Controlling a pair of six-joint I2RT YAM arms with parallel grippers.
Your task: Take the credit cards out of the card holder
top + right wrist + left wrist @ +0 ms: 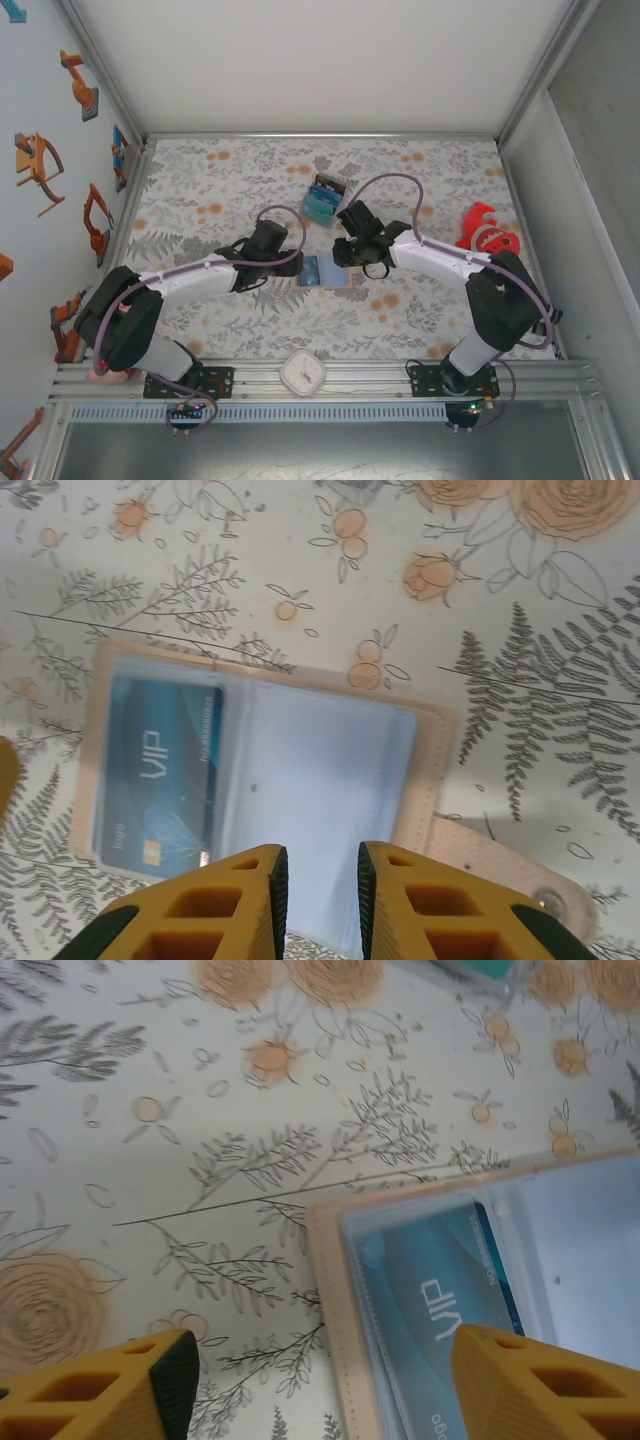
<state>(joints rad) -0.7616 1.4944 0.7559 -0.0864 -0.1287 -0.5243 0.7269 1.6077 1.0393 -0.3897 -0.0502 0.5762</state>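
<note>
The card holder [338, 277] lies open and flat on the floral table, a tan wallet with a clear inner sleeve. One blue credit card [309, 270] marked VIP sits inside its left pocket; the right pocket looks pale and bare. My left gripper [325, 1385] is open wide and straddles the card holder's [330, 1290] left edge, with one finger [545, 1380] over the credit card [430, 1280]. My right gripper [318, 880] hovers at the far edge of the card holder [432, 770], with a narrow gap and nothing between its pads. The credit card [160, 770] lies to its left.
A clear box of teal, blue and black cards [322, 200] stands just behind the card holder. A red object [488, 228] lies at the right, by the right arm. A white round clock [302, 373] rests on the front rail. The holder's snap strap [520, 875] sticks out to the right.
</note>
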